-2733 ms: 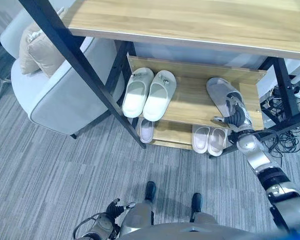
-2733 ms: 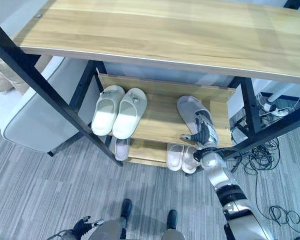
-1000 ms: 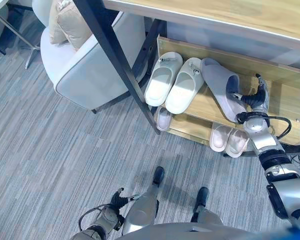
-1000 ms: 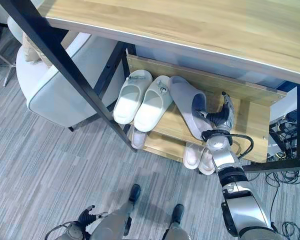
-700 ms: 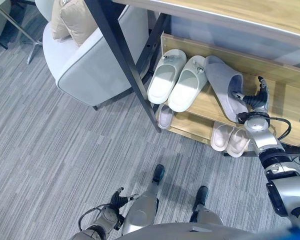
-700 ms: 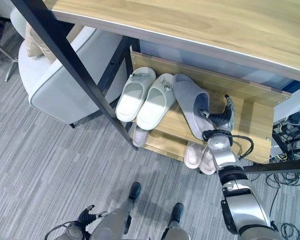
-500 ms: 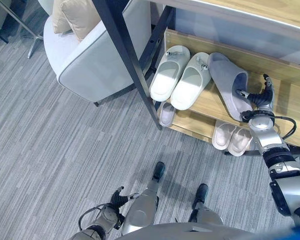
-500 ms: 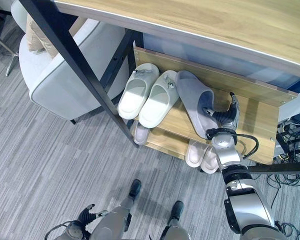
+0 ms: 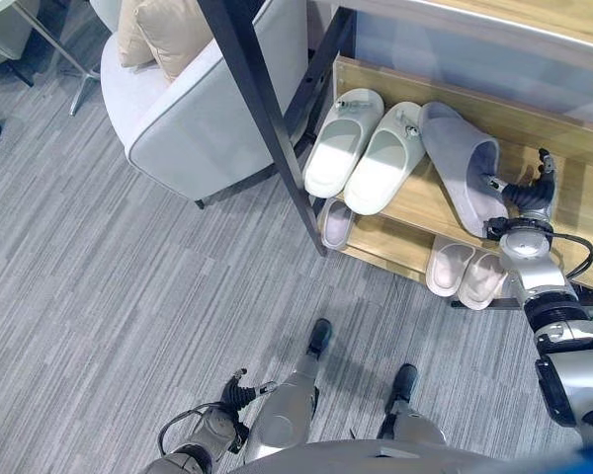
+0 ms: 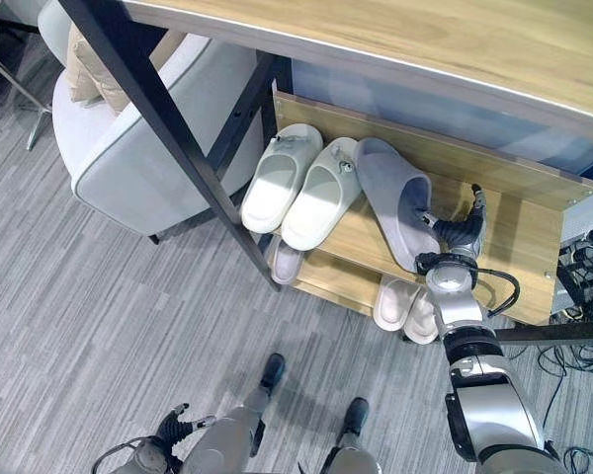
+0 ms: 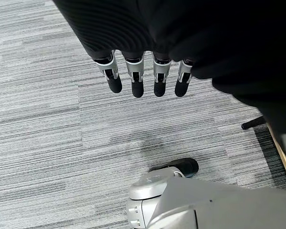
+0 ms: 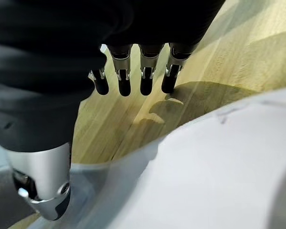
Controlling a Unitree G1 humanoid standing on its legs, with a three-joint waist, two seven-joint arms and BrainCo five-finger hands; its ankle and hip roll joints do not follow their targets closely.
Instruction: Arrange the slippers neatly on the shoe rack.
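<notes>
A grey slipper (image 9: 463, 170) lies slanted on the shoe rack's upper shelf (image 9: 418, 208), its toe against a white pair (image 9: 366, 150). My right hand (image 9: 527, 194) is at the grey slipper's heel end. Its thumb (image 12: 43, 200) reaches into the slipper's opening (image 10: 415, 209), while its straight fingers (image 12: 121, 78) hover over bare wood beside the slipper's rim (image 12: 205, 157). This hand is open. On the lower shelf sit a pale pink pair (image 9: 463, 272) and a single pale slipper (image 9: 336, 222). My left hand (image 9: 220, 423) hangs low over the carpet, fingers (image 11: 136, 78) straight.
A slanted black desk leg (image 9: 267, 109) crosses in front of the rack's left end. A grey armchair (image 9: 193, 128) with beige cushions (image 9: 163, 35) stands to the left. The wooden desk top (image 10: 455, 39) overhangs the rack. Cables (image 10: 583, 355) lie at the right.
The whole view has shifted as the camera moved. Since 2.7 s ago the grey slipper went from the shelf's right part leftwards to the white pair; my right hand stays at its heel.
</notes>
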